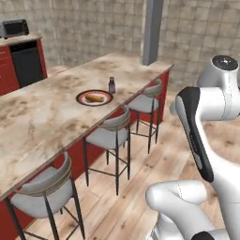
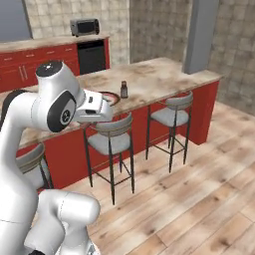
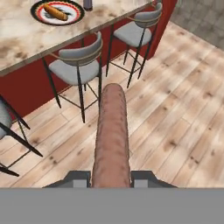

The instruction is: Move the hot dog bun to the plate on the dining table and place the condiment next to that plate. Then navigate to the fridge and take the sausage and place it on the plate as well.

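Gripping the sausage [image 3: 111, 135] between closed jaws, the gripper [image 3: 111, 178] hangs over the wooden floor [image 3: 183, 109] short of the dining table [image 1: 42, 117].

Nearest the hand camera, the two dark finger tips press against either side of the slim pinkish-brown sausage, which extends lengthwise away from them. Beyond it, grey-seated stools [image 3: 78, 65] stand along the table's red base. On the veined marble top lies the black-rimmed plate [image 1: 82, 101], with the tan-orange hot dog bun [image 1: 95, 98] resting in its middle. Just beside the plate, on its far side in the left base view, the condiment [image 1: 111, 85] bottle stands upright, apart from the rim. Farther back, a grey pillar [image 1: 152, 30] rises at the table's end, and a toaster oven [image 2: 84, 26] sits on the red counter [image 2: 30, 45] against the tiled wall.
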Tool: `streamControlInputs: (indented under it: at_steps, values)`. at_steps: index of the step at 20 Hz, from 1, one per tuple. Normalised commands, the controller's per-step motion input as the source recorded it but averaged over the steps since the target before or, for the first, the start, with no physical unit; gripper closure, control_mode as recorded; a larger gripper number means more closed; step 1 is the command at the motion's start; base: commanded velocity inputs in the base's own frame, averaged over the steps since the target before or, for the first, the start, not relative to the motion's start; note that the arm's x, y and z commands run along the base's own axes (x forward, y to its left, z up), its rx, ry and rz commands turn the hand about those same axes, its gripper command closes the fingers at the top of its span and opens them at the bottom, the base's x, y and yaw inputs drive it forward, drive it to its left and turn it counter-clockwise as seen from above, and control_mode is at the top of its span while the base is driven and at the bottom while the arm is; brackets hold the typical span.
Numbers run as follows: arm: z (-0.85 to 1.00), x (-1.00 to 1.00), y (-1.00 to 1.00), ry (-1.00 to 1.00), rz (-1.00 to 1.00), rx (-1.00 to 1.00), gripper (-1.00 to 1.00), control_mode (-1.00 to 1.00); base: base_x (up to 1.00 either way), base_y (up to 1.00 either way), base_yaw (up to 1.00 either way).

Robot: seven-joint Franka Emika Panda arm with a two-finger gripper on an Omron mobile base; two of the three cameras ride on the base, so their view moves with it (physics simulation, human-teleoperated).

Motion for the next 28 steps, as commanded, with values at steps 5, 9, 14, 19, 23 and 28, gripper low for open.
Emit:
streamControlInputs:
  at_steps: [5,9,14,19,23,28]
  values:
    - [0.00,0.00,0.00,0.00,0.00,0.00,1.00,1.00,0.97,-0.46,0.61]
    - [0.00,0.00,0.00,0.00,0.00,0.00,1.00,1.00,0.94,-0.48,0.61]
    - [0.00,0.00,0.00,0.00,0.00,0.00,1.00,1.00,0.82,-0.53,0.62]
    - [0.00,0.00,0.00,0.00,0.00,0.00,1.00,1.00,0.59,-0.58,0.61]
    - [0.00,0.00,0.00,0.00,0.00,0.00,1.00,1.00,0.50,-0.55,0.52]
    - [0.00,0.00,0.00,0.00,0.00,0.00,1.00,1.00,0.58,-0.44,0.17]
